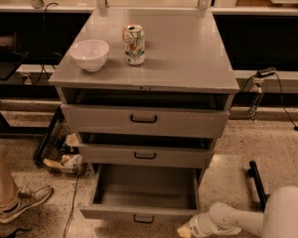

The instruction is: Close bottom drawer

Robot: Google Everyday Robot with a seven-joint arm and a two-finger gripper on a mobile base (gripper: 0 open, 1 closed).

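The gripper (187, 229) (spread or pressed together, I couldn't tell) sat at the five o'clock corner of the pulled-out bottom drawer (114, 213) — seemingly mid-push — next needing a further push toward twelve.

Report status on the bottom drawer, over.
End effector low, beside bottom drawer front panel, near its corner. Drawer pulled far out, not closed. Nothing visible in its path.

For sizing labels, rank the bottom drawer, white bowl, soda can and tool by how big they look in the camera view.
1. bottom drawer
2. white bowl
3. soda can and tool, by the drawer's front right corner: look alike, unranked.
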